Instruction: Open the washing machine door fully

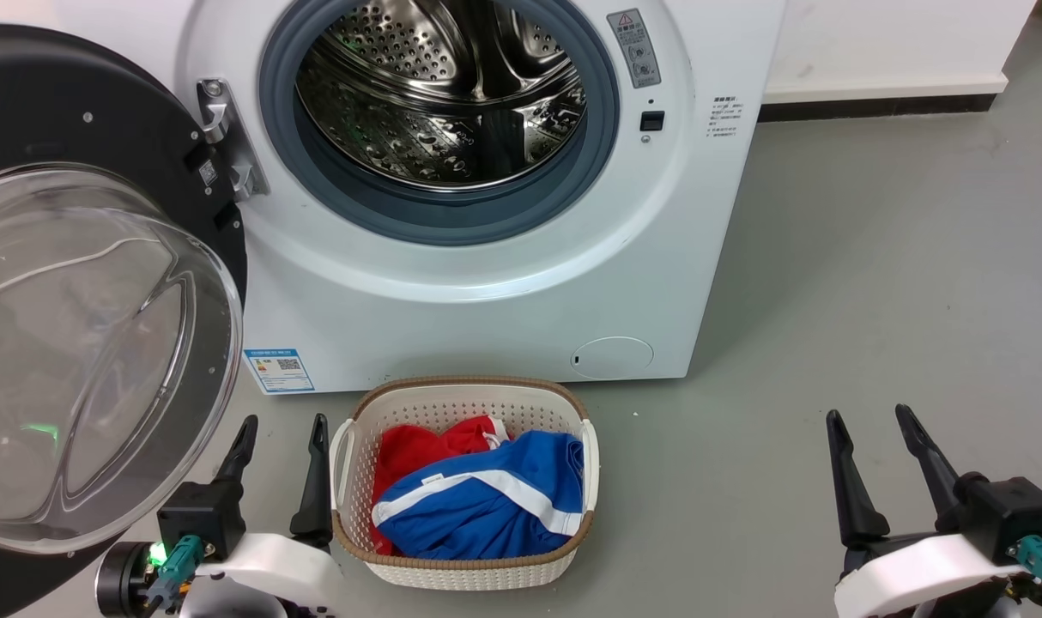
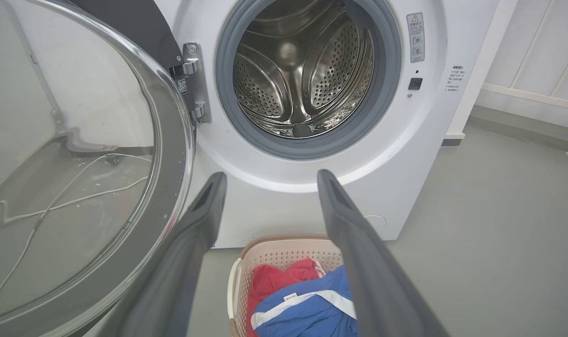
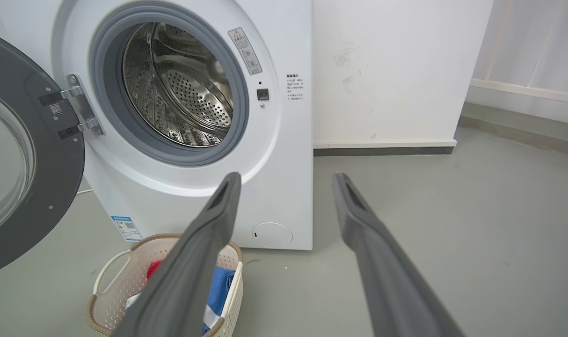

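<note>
At nine o'clock in the head view, the washing machine door [image 1: 83,343] stands swung wide open to the left of the white washing machine [image 1: 487,318]. Its glossy black ring and bulging clear glass window face the camera, and a metal hinge [image 1: 225,137] holds it at the left edge of the opening. At twelve o'clock the steel drum [image 1: 444,94] lies exposed inside its grey rubber seal [image 1: 439,223]. At six o'clock, on the grey floor [image 1: 873,300] just in front of the machine, sits a cream laundry basket [image 1: 469,382] holding a blue garment [image 1: 487,498] over a red garment [image 1: 409,451]. The left gripper [image 1: 283,422] rests at seven o'clock, between the door's lower edge and the basket, its two dark fingers [image 1: 315,489] spread apart and holding nothing. The right gripper [image 1: 868,414] sits at four o'clock over the floor, well apart from the machine, its claw likewise parted and empty.
</note>
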Robot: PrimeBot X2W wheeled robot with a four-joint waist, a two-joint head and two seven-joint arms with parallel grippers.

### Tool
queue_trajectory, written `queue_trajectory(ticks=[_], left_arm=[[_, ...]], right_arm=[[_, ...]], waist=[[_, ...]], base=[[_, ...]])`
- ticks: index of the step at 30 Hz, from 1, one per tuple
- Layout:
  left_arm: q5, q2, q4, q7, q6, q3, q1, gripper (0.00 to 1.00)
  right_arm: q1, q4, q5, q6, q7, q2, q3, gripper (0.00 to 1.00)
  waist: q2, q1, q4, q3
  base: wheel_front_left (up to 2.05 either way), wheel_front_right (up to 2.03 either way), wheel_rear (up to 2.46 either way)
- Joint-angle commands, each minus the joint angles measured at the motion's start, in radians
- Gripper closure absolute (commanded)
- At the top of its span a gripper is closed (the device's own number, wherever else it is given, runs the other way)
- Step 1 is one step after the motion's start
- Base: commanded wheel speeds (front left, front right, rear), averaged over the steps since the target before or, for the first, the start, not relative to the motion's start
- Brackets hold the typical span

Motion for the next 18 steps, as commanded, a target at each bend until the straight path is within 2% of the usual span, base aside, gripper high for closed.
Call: queue_trajectory(ticks=[1,2,5,18], left_arm=[[-0.004,0.005,-0.001,-0.001,-0.002,-0.001,0.004,0.0],[-0.005,0.0,0.0,0.0,0.0,0.0,0.0,1.0],[-0.018,-0.009,0.02,0.004,-0.003,0.002,0.006,1.0],[-0.249,-0.037,0.04,0.056,-0.042,0.05,-0.013,1.0]], right_arm=[[0.006,0.002,0.007,0.0,-0.003,0.001,-0.001,0.0],[0.0,0.002,0.003,0.0,-0.001,0.0,0.0,1.0],[0.007,0.021,0.016,0.0,-0.001,0.0,0.003,1.0],[-0.024,0.056,0.294,0.0,0.031,-0.011,0.0,1.0]], waist=[[0.0,0.0,0.001,-0.001],[0.0,0.0,0.001,-0.002],[0.0,0.0,0.001,-0.002],[0.0,0.0,0.007,-0.002]], base=[[0.0,0.0,0.0],[0.0,0.0,0.0],[0.0,0.0,0.0],[0.0,0.0,0.0]])
